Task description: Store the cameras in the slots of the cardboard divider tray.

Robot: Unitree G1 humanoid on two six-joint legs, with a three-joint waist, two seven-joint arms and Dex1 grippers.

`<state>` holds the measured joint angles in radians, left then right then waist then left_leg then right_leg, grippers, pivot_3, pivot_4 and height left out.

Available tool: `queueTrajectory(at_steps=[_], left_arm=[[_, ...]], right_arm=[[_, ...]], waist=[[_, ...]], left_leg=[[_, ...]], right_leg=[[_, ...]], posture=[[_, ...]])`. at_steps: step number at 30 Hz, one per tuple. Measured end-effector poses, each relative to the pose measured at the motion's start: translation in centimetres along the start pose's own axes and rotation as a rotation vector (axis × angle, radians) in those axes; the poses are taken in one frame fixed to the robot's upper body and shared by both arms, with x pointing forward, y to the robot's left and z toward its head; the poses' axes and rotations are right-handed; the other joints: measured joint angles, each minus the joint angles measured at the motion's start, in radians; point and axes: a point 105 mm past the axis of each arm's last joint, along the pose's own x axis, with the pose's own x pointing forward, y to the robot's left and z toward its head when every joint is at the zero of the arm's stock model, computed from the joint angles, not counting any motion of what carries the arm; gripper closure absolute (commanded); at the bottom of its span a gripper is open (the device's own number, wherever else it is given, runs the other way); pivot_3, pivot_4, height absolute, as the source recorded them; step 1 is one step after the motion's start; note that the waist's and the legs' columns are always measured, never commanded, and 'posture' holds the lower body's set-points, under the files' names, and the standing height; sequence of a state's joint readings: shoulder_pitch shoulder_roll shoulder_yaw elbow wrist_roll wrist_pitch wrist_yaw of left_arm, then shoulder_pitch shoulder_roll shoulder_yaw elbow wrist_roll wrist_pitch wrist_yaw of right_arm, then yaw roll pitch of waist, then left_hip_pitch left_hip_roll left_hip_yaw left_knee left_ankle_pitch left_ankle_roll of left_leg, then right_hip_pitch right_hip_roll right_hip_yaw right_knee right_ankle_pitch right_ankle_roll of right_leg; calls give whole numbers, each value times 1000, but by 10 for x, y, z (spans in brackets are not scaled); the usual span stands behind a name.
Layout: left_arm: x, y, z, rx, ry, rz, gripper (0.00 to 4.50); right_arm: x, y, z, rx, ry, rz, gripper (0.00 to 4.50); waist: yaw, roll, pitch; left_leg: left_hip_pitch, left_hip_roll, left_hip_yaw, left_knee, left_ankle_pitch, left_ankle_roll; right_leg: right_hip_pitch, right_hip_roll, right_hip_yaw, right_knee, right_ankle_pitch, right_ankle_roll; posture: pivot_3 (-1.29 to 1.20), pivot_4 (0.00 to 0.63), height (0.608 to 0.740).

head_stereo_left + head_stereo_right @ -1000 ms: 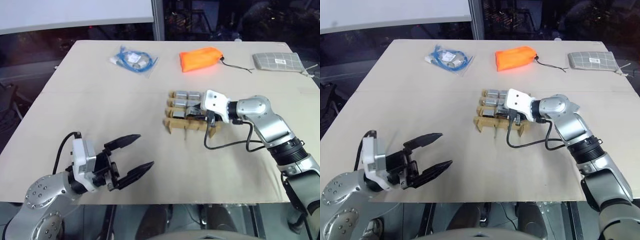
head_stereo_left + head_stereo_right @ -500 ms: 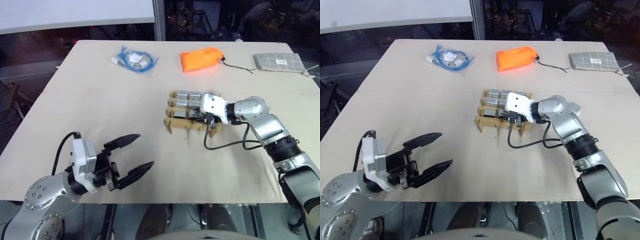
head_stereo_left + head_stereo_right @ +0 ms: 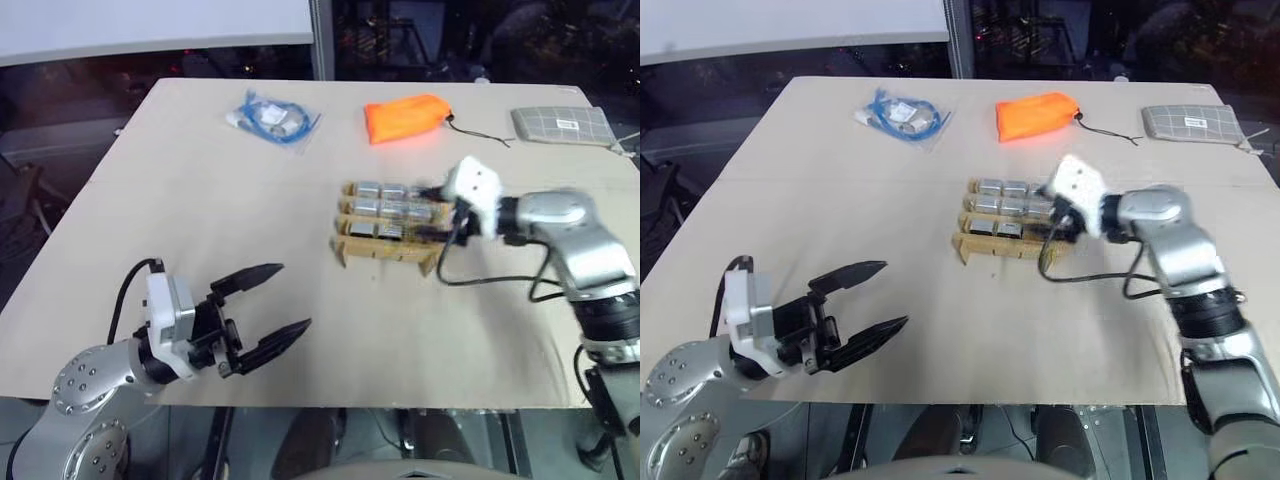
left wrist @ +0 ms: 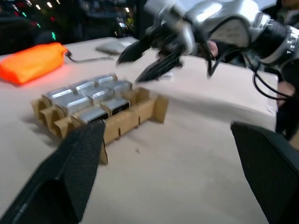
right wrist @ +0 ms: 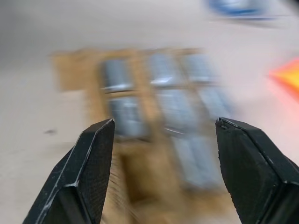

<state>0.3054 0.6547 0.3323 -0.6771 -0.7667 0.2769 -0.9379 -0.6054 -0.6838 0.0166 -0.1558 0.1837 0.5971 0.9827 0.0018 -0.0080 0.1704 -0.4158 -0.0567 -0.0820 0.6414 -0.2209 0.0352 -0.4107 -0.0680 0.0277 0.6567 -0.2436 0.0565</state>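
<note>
Cardboard divider tray [image 3: 385, 250] holds cameras [image 3: 382, 208]; right gripper [image 4: 149, 58], jaws parted and empty, hangs beside it — left gripper [image 3: 262, 320] spread, idle. Next: find any camera left.

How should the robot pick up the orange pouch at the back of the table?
Probably from above, pinching the orange pouch across its short width, near the middle. It lies flat and looks soft and plump, so it should squash nicely in a grip. Its thin cord looks too slim to grab.
</note>
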Motion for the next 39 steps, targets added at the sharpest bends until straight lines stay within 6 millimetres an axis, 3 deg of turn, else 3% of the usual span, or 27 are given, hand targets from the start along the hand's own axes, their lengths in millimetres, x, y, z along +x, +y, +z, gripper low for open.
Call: queueTrajectory(at_steps=[3,4,7,11,19,24,39], left_arm=[[5,-1,0,-3,-15,-22,0],[8,1,0,-6,-21,-30,0],[15,5,0,5,-29,-54,0],[18,7,0,9,-35,-66,0],[18,5,-3,-7,-30,-67,0],[18,6,-2,-3,-33,-71,0],[19,7,-4,-7,-31,-73,0]], right_arm=[[-31,-26,-27,78,98,-181,1105],[-39,-39,-46,114,160,-271,1105],[-51,-69,-90,262,291,-511,1105],[-47,-77,-115,425,306,-702,1105],[-35,-64,-121,596,282,-859,1105],[-40,-63,-120,639,274,-954,1105],[-28,-52,-128,706,302,-1015,1105]], waist=[[6,0,0],[4,0,0],[-12,0,0],[-20,1,0],[-13,1,0],[-16,1,0],[-19,2,0]], left_leg=[[1,0,1,0,0,0],[1,0,3,0,0,0],[2,1,5,0,1,0],[2,3,6,0,1,-1],[1,2,6,-1,1,0],[2,2,6,-1,1,0],[2,2,7,-1,1,0]], right_leg=[[1,0,1,0,0,0],[1,0,2,1,0,0],[1,2,4,2,0,0],[-1,4,7,2,0,0],[-2,4,7,2,0,0],[-2,6,7,4,0,0],[-2,9,7,4,0,0]], posture=[[0,150,740],[0,150,740],[0,150,740],[0,150,740],[0,150,740],[0,150,740],[0,150,740]])
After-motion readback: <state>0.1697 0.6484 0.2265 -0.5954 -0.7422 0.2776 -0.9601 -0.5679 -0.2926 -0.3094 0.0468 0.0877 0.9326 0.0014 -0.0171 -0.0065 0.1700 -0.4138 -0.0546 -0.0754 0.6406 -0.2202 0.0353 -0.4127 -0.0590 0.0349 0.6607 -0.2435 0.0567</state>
